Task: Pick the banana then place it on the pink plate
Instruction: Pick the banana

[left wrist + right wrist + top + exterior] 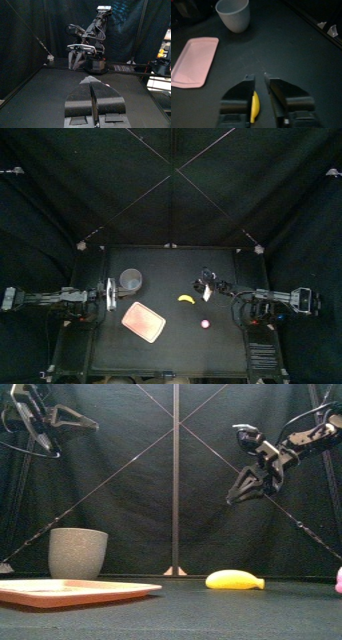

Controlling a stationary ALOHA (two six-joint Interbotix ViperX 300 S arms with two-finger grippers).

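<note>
Task not begun. The banana lies on the table right of the pink plate, well apart from it. The right gripper hangs above the banana, narrowly parted and empty. The left gripper, pressed together, rests left of the plate. Grasp and placement remain.

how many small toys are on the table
2: a yellow banana mid-table, right of the pink tray, and a small pink toy nearer the front edge. None seems hidden.

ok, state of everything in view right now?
banana: lying on the table, loose, off the tray.
pink tray: flat, nothing on it.
grey cup: upright.
small pink toy: on the table, untouched.
right tool: raised above the banana, slightly open, empty.
left tool: shut, empty, resting at left.
</note>
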